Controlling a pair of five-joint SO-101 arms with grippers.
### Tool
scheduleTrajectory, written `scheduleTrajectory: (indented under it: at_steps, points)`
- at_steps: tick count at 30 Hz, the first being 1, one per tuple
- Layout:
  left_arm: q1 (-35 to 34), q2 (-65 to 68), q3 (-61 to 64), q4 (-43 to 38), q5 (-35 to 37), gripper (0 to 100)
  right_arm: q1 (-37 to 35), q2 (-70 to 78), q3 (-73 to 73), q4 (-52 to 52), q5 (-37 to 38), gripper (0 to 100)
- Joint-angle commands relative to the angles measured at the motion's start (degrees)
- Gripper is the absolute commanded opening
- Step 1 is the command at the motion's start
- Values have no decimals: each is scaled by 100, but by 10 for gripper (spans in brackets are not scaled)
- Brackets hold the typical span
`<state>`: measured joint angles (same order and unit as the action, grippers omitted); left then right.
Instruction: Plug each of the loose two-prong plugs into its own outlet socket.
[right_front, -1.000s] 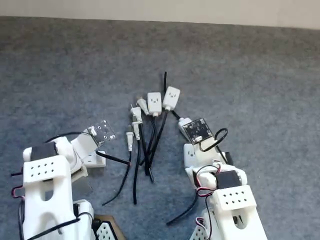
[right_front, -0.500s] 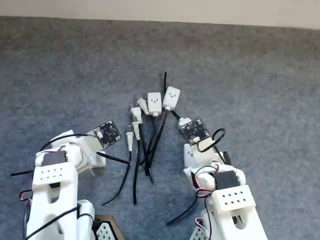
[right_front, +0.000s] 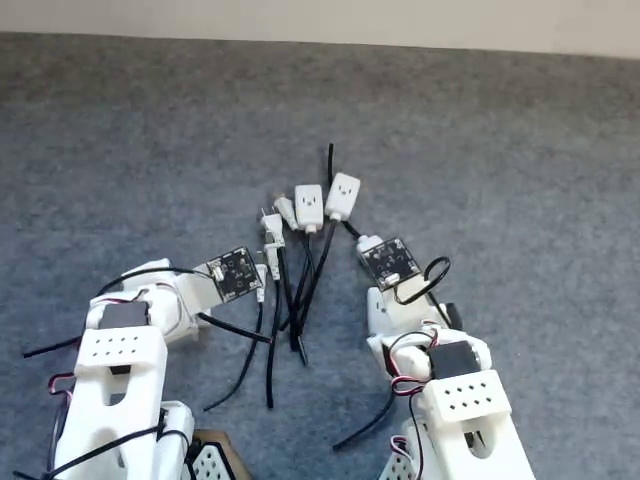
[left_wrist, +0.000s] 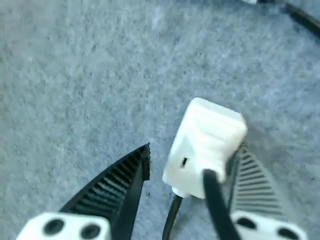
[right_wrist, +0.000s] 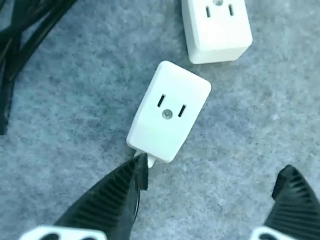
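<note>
Straddling a plug (left_wrist: 205, 140), the left gripper (left_wrist: 194, 150) is spread and not yet closed, seemingly lined up to pinch it; the other plugs (right_front: 270, 232) lie between the arms among cords (right_front: 290, 310); the right gripper (right_wrist: 216, 167) gapes wide just short of a socket (right_wrist: 169, 111), probably to steady it; a second socket (right_wrist: 216, 27) lies beyond; no legible writing anywhere.
</note>
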<state>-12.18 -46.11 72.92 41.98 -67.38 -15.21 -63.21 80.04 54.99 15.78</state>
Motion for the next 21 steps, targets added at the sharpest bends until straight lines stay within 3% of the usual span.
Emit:
scheduleTrajectory:
  at_steps: [1, 10, 15, 18, 21]
  points:
    - [48, -101, -84, -510, 774, 213, -66, -92, -22, -57, 62, 375]
    - [-365, 119, -963, -730, 2356, 72, -66, -75, -22, -66, 53, 375]
    - [-857, 1780, -2044, -712, 2453, 59, -66, -75, -22, -66, 53, 375]
    - [-971, 3002, -2932, -35, 2444, 83, -66, -66, -13, -75, 53, 375]
    - [-963, 3793, -4136, 1697, 2479, 168, -66, -84, 84, -84, 70, 375]
